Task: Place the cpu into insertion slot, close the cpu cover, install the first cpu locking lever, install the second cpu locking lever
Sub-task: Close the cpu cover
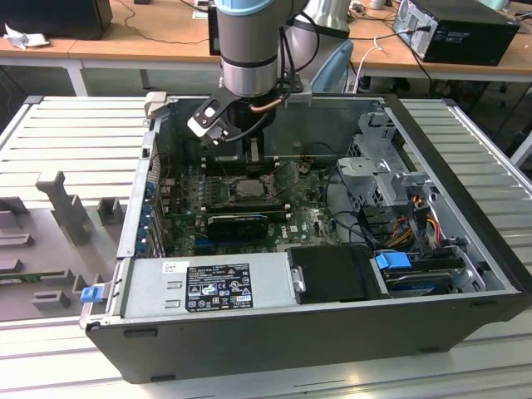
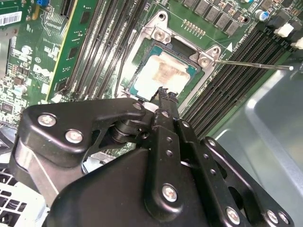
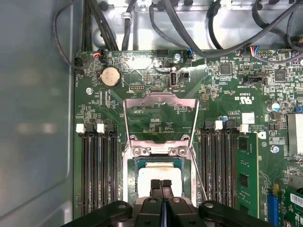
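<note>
The power supply box (image 1: pixel 208 287) at the front of the open computer case (image 1: pixel 332 328) carries a big black label (image 1: pixel 218 287) and a small white one (image 1: pixel 174 268), both with fine print. The green circuit board (image 3: pixel 156 113) has small white lettering everywhere and a few white stickers (image 3: pixel 247 118). In the second wrist view a barcode sticker (image 2: pixel 9 19) sits at the board's edge.

The case lies on its side on a table (image 1: pixel 75 141) of grey ribbed metal profiles. Some grey holder blocks (image 1: pixel 62 199) stand on the exterior view's left of this table. Behind are wooden desks (image 1: pixel 150 37) with cables and another black computer (image 1: pixel 465 29).

The cpu (image 3: pixel 158 171) already lies flat in the insertion slot (image 3: pixel 135 165), with its pale metal face up; the second wrist view shows a brownish stain on this face (image 2: pixel 165 73). The cpu cover (image 3: pixel 161 98) is open, swung back from its hinge over the board, so the chip is uncovered. A thin locking lever (image 2: pixel 255 65) reaches from the socket corner across the black memory slots (image 2: pixel 236 71) and is not latched.

The claw (image 3: pixel 160 185) hangs just above the cpu, near the edge away from the hinge. Its two fingers are pressed together with nothing between them. In the exterior view the claw (image 1: pixel 253 162) reaches down into the case, directly over the socket (image 1: pixel 248 189). A round coin battery (image 3: pixel 110 75) sits on the board beyond the cover.
</note>
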`<state>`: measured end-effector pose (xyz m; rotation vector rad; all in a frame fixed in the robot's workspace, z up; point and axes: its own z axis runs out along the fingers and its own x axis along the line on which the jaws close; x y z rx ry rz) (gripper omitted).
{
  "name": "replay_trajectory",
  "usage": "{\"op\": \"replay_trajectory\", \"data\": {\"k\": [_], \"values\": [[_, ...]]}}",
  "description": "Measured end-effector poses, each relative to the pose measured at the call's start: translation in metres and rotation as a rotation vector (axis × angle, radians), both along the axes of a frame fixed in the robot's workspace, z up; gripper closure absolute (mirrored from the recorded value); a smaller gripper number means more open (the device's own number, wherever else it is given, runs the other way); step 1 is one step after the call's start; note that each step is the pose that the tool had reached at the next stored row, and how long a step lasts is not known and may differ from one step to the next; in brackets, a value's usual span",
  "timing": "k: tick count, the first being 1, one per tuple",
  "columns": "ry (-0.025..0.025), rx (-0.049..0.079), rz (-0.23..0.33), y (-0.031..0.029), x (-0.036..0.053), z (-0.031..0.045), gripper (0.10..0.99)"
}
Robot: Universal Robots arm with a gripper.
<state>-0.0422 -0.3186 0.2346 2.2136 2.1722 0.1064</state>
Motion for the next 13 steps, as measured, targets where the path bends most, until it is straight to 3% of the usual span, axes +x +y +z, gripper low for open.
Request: {"op": "replay_trajectory", "data": {"k": [13], "values": [[0.0000,0.000,0.000,0.0002,0.0024,0.0073,0.980]]}}
